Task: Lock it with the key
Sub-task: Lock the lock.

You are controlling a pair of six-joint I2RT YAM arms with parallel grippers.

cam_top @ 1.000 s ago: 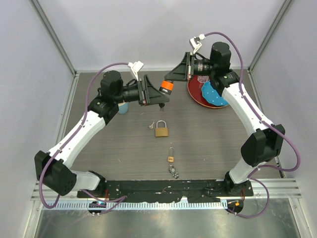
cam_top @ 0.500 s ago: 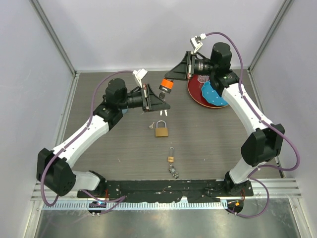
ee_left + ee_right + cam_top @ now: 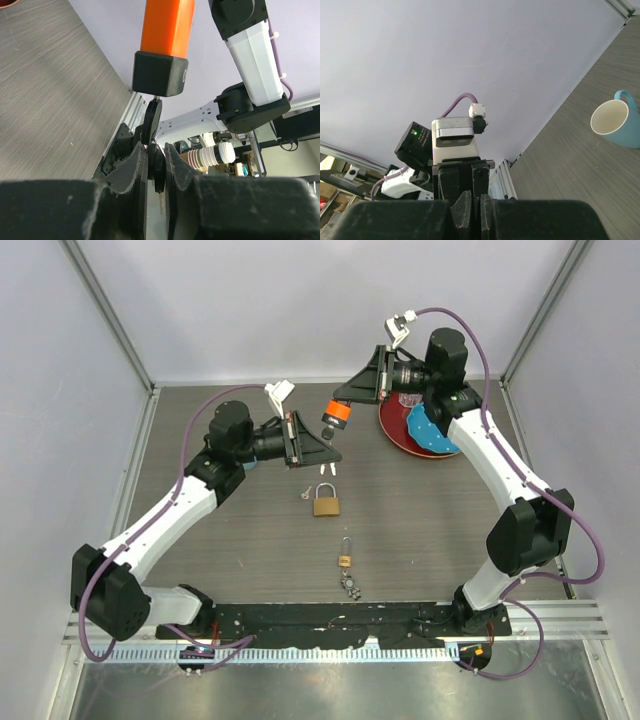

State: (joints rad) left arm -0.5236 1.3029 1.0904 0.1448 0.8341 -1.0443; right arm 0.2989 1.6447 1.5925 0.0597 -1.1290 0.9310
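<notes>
The key bunch hangs in the air between my two grippers. An orange padlock [image 3: 339, 414] with a black end cap [image 3: 160, 74] is at the tip of my right gripper [image 3: 343, 403], which is shut on it. In the left wrist view a black key head [image 3: 158, 169] sits clamped between my left gripper's [image 3: 156, 162] pads, its metal blade pointing up into the orange padlock. Seen from above, the left gripper [image 3: 329, 443] is just below the orange padlock. The big brass padlock [image 3: 326, 502] lies on the table below them, shackle up. In the right wrist view the right gripper [image 3: 476, 201] has its jaws together.
A small silver key [image 3: 305, 493] lies left of the big padlock. A tiny brass padlock [image 3: 344, 560] with a keychain [image 3: 351, 586] lies nearer the bases. A red plate [image 3: 398, 430] holding a blue item [image 3: 432, 432] is at the back right. A light-blue cup [image 3: 615, 117] stands behind the left arm.
The left gripper was open a second ago. It shifted down under the orange padlock and closed on the black key head. The right arm held still.
</notes>
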